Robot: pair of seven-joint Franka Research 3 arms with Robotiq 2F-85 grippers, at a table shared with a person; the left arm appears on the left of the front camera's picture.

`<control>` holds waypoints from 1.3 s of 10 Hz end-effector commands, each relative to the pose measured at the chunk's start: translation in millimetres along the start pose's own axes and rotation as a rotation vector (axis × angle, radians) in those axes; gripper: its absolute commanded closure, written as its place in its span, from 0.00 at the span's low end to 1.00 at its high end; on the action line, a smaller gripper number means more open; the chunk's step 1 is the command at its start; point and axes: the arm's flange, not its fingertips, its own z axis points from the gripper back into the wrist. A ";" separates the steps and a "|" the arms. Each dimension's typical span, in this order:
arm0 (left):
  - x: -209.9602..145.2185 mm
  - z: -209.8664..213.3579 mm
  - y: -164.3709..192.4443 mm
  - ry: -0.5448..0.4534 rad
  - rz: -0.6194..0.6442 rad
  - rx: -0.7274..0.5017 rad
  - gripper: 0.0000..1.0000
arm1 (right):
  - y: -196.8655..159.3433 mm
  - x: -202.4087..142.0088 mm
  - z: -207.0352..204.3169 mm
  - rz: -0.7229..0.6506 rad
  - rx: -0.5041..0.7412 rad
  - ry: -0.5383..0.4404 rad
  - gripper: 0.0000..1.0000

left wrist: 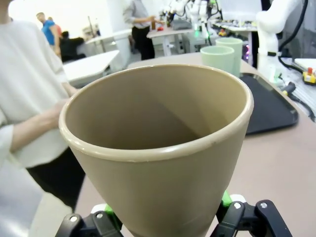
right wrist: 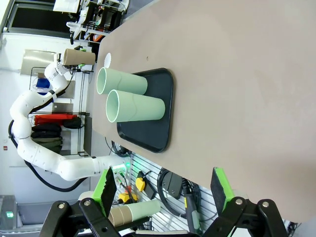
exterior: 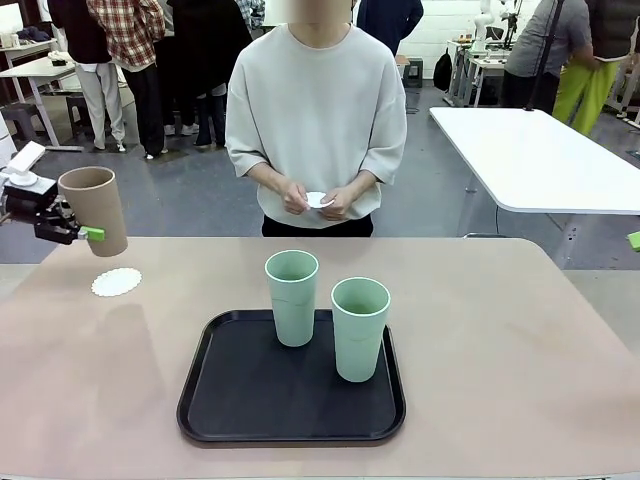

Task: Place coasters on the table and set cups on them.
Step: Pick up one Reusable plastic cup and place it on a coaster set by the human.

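Your left jaws pinched the tan cup [exterior: 95, 208], tilted in the air near the coaster [exterior: 116, 282] on the desk [exterior: 500, 330]; your right jaws stood spread. Two green cups [exterior: 292, 297] stood on the tray [exterior: 230, 400].

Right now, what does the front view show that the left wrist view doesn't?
Front view: a lacy coaster lying on the table, and another white disc in the person's fingers. Left wrist view: a close look into the empty tan cup, squeezed by the left hand. Both: the tan cup, and the two green cups on the black tray.
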 end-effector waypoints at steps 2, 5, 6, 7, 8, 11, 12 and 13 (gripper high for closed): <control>-24.7 12.2 -10.5 0.001 0.029 -0.051 0.17 | -0.8 0.0 -0.3 0.000 0.016 0.000 0.00; -33.2 10.0 -14.3 0.003 0.058 -0.025 0.17 | -0.8 0.0 -0.3 0.000 0.016 0.000 0.00; -33.2 10.0 -14.3 0.003 0.058 -0.025 0.17 | -0.8 0.0 -0.3 0.000 0.016 0.000 0.00; -33.2 10.0 -14.3 0.003 0.058 -0.025 0.17 | -0.8 0.0 -0.3 0.000 0.016 0.000 0.00; -33.2 10.0 -14.3 0.003 0.058 -0.025 0.17 | -0.8 0.0 -0.3 0.000 0.016 0.000 0.00; -53.6 -0.6 -0.4 -0.056 0.048 -0.008 0.17 | -0.8 0.0 -0.3 0.000 0.016 0.000 0.00; -57.9 -3.5 2.7 -0.080 0.050 0.010 0.17 | -0.8 0.0 -0.3 0.000 0.016 0.000 0.00; -66.1 -5.6 7.1 -0.105 0.045 0.021 0.17 | -0.8 0.0 -0.3 0.000 0.016 0.000 0.00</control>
